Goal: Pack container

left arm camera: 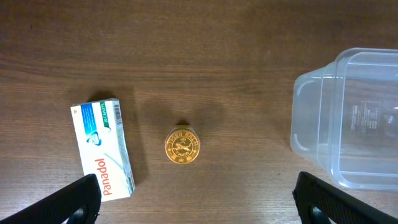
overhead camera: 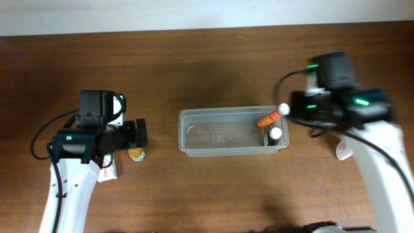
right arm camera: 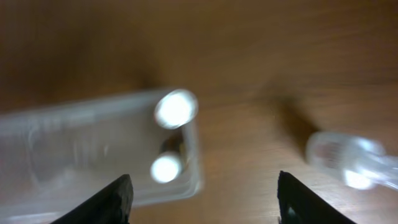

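The clear plastic container stands in the middle of the table. At its right end an orange bottle with a white cap leans on the rim, and a dark bottle with a white cap stands inside. My right gripper is open and empty just right of the container; its blurred view shows the container, both white caps and its open jaws. My left gripper is open and empty, left of the container; its fingers are spread wide.
A small gold-lidded jar and a white Panadol box lie on the wood table by the left gripper; the overhead view shows the jar and box too. A small clear-white item lies at the right.
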Controlling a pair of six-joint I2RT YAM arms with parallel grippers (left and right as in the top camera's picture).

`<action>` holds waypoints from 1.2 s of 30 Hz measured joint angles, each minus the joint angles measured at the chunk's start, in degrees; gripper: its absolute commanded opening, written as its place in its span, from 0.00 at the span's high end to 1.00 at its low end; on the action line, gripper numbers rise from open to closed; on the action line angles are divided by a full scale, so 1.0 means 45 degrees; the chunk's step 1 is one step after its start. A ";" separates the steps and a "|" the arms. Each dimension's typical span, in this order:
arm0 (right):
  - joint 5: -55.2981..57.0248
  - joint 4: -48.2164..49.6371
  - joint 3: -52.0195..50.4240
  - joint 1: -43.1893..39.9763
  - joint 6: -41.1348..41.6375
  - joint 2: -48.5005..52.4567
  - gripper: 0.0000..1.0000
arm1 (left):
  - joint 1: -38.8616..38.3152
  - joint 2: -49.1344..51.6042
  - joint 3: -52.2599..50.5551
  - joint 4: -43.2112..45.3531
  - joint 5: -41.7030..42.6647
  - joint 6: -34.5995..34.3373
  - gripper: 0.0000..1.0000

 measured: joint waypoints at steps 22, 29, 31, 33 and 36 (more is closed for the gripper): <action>-0.1331 -0.1336 -0.0165 -0.7616 -0.0554 0.5547 0.31 | 0.0000 0.0000 0.0000 0.0000 0.0000 0.0000 0.01; -0.1375 -0.1350 -0.0180 -0.7616 -0.0631 0.5795 0.55 | 0.0000 0.0000 0.0000 0.0000 0.0005 0.0000 0.01; -0.1370 -0.1370 -0.0180 -0.7616 -0.0661 0.5799 0.59 | 0.0000 0.0000 0.0000 0.0000 0.0000 0.0000 0.01; -0.1370 -0.1379 -0.0180 -0.7616 -0.0661 0.5799 0.63 | 0.0000 0.0000 0.0000 0.0000 0.0000 0.0000 0.01; -0.1370 -0.1379 -0.0180 -0.7616 -0.0656 0.5795 0.66 | 0.0000 0.0000 0.0000 0.0000 0.0005 0.0000 0.01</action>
